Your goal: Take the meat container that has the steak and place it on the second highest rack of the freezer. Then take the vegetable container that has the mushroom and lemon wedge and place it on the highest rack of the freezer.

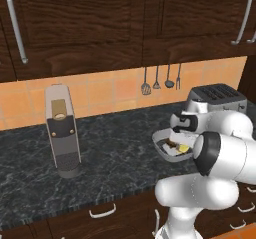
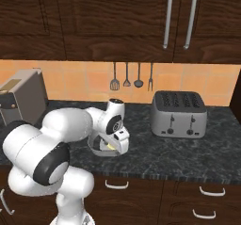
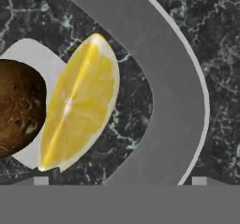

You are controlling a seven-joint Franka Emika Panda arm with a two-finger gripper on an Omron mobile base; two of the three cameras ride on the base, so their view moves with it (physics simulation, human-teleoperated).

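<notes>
Tool [image 2: 113, 146] hanging wide open right over the vegetable container [image 1: 169, 152], gripping nothing; container sitting on the dark marbled surface [image 1: 110, 153] near the toaster [image 2: 179, 113], lemon wedge [image 3: 77, 106] and mushroom [image 3: 18, 108] lying side by side inside, close under the hand camera. Risk I am weighing: fingers closing on the wedge or mushroom rather than the grey rim [image 3: 173, 92]; a shallow bite on that rim letting the container tip and spill during the lift.

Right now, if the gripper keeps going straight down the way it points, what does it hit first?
Most likely the vegetable container: the open gripper looks down into it, with the lemon wedge and mushroom just off-centre. Depth is unclear.
</notes>
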